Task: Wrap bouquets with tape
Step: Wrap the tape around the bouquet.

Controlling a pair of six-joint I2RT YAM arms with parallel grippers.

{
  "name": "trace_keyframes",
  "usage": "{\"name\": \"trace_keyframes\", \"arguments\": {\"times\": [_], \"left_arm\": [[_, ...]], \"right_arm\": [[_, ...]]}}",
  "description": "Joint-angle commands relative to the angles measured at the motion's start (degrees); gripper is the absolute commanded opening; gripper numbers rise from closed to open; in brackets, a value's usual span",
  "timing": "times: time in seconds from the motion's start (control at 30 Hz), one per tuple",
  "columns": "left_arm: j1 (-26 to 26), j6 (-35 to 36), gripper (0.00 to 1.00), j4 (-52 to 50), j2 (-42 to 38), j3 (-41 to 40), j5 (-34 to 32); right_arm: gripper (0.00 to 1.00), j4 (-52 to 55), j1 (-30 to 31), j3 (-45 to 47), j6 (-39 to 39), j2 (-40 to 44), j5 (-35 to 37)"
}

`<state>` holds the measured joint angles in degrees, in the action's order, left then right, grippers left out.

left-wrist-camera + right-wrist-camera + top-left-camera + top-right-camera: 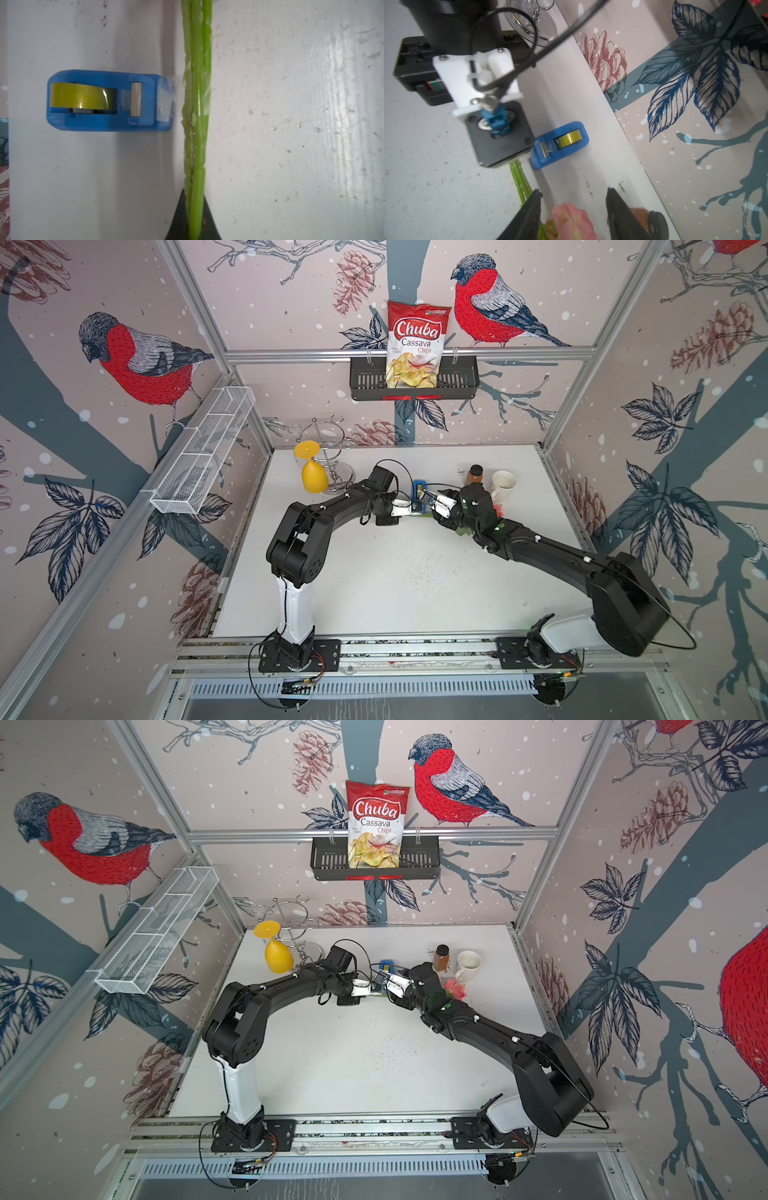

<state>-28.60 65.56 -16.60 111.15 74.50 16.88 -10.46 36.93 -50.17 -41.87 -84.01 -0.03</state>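
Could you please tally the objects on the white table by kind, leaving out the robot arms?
Pink artificial rose bunch: 1
Blue plastic tape dispenser: 1
Brown spice jar, black cap: 1
White ceramic mug: 1
Yellow plastic goblet: 1
Chrome wire glass rack: 1
Total: 6

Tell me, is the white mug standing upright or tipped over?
Upright. In a top view the white mug stands on its base, its round mouth facing up and its handle out to one side.
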Motion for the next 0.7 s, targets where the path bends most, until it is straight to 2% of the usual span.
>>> {"name": "trace_keyframes", "arguments": {"times": [0.0, 0.13, 0.33, 0.5, 0.67], "left_arm": [[-0.4, -0.3, 0.0, 12.5, -2.8, -4.6, -3.4], [-1.2, 1.5, 0.0, 18.7, -4.7, -9.7, -6.3], [-2.8, 3.8, 0.0, 33.4, -7.6, -18.5, -10.1], [-2.9, 5.0, 0.0, 46.8, -9.6, -26.1, -9.6], [-3.0, 5.8, 0.0, 50.6, -10.0, -28.2, -9.1]], "right_arm": [[0.52, 7.1, -1.6, -4.1, 3.1, -3.4, -7.4], [0.52, 13.9, -3.3, -10.0, 1.8, -8.8, -13.6], [0.48, 21.0, -4.0, -17.3, -0.9, -14.9, -17.9], [0.48, 23.9, -4.4, -20.8, -2.1, -18.4, -22.4], [0.49, 29.3, -4.5, -25.9, -2.8, -22.6, -24.4]]}}
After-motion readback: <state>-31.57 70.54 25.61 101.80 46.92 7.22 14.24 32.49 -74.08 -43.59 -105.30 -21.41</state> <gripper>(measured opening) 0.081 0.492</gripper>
